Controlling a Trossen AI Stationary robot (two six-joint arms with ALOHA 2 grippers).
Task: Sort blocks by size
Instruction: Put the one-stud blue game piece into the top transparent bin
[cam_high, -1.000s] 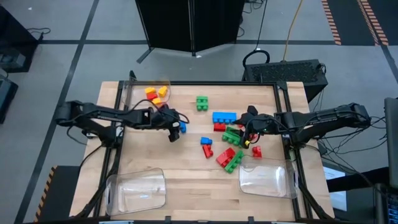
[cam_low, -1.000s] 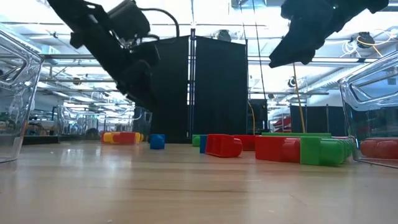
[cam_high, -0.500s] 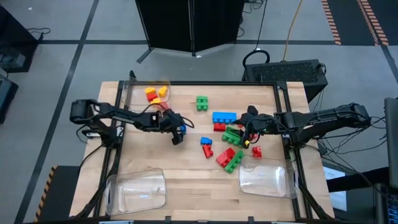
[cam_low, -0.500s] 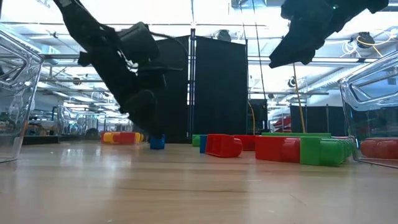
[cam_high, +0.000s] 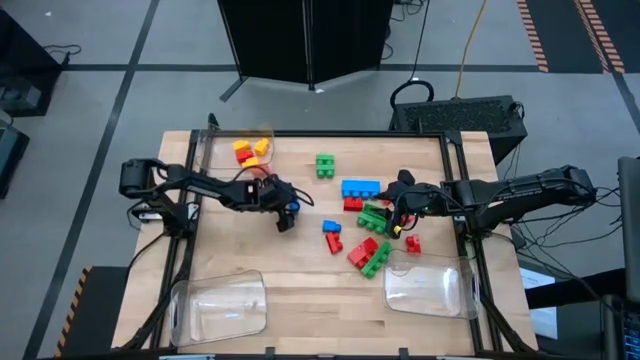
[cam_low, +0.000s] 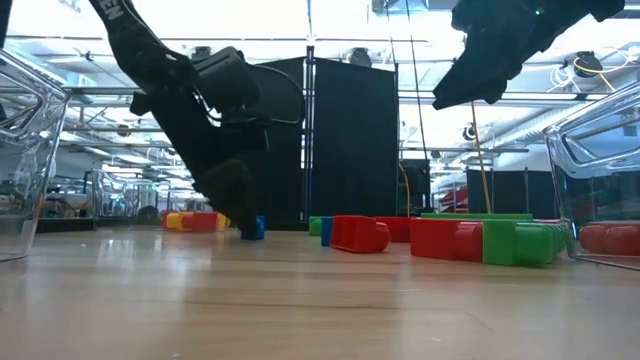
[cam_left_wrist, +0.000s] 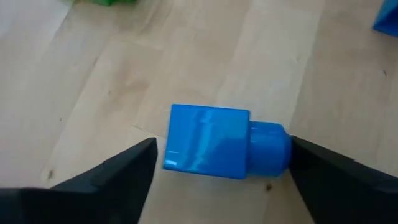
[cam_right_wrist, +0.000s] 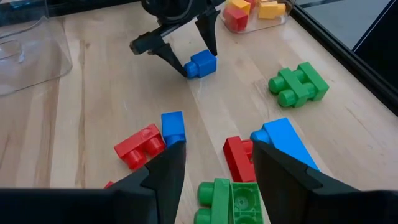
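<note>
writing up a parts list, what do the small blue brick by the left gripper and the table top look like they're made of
Small blue brick: looks like moulded plastic, glossy, with pale sheen streaks on its smooth face and rounded stud. Table top: appears to be light wood, matte, with visible grain lines and plank seams; solid or veneer cannot be told.

1. A small blue block (cam_left_wrist: 225, 141) is seen lying on its side on the counter, stud pointing sideways.
2. A green block (cam_high: 325, 166) lies alone, flat, near the far edge.
3. A long blue block (cam_high: 360, 187) lies just behind a loose cluster of red and green blocks (cam_high: 371, 238).
4. Yellow, orange and red blocks (cam_high: 251, 150) are gathered at the far left corner.
</note>
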